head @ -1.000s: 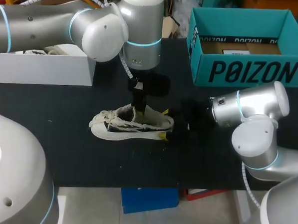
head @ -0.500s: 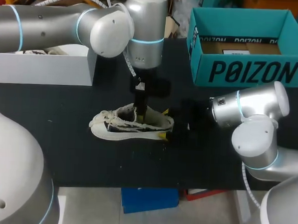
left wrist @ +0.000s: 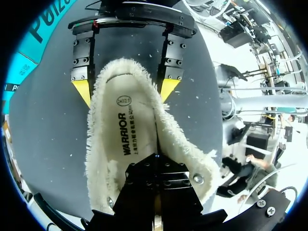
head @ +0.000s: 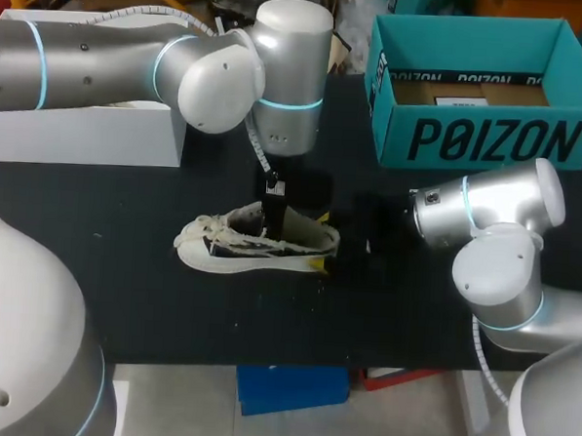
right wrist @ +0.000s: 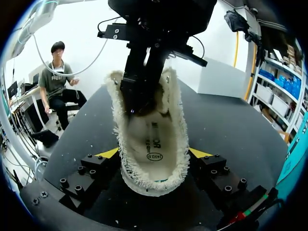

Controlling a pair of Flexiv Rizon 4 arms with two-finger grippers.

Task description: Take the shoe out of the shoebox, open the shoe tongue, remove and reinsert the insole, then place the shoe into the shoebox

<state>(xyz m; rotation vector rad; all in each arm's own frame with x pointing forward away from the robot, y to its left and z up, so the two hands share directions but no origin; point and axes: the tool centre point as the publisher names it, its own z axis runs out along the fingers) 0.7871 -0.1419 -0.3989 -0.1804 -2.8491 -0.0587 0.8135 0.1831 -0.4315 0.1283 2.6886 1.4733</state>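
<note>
Shoe point(head: 255, 243) lies mid-table, right gripper point(right wrist: 154, 153) clamping its heel, left gripper point(left wrist: 156, 161) inside it, jaws together over the insole point(left wrist: 127, 130).

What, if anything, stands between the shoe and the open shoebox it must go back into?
No loose thing shows on the table between the shoe and the shoebox. Only the right gripper, shut on the shoe, is on that side.

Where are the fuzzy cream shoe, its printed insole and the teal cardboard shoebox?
fuzzy cream shoe point(head: 216, 251), head view, on the forefoot's side.
printed insole point(left wrist: 126, 127), left wrist view, on its heel half.
teal cardboard shoebox point(head: 490, 141), head view, on the front wall.
</note>
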